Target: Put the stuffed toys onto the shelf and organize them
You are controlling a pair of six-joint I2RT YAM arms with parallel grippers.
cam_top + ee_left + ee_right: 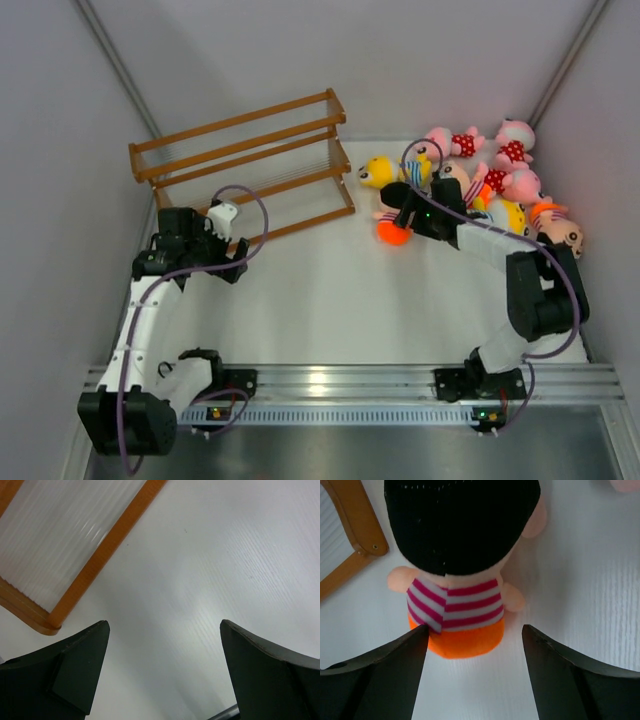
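From the top external view, you have the shelf point(245, 160) standing at the far left of the table point(330, 300), and none of its tiers shows a doll. The stuffed toys point(490, 185) lie heaped at the far right, well apart from the shelf except for a yellow doll point(380, 172) and a black-haired doll point(392, 232), which lie near its right end. Your left gripper point(228, 250) hangs just in front of the shelf's lower tier, over bare table. Your right gripper point(400, 215) reaches over the black-haired doll. In the left wrist view, your left gripper point(164, 625) has its jaws spread wide with nothing between them. Below them is only white table point(225, 555), and a corner of the shelf point(107, 555) shows at the upper left. In the right wrist view, your right gripper point(474, 628) is released too. Its fingers point(380, 675) flank the orange shorts of the black-haired doll point(455, 600). The doll lies flat on the table with its head pointing away from the camera, and its pink-striped shirt is showing. You cannot tell whether either finger touches the plush. A corner of the shelf point(357, 525) sits just beside the doll's head.
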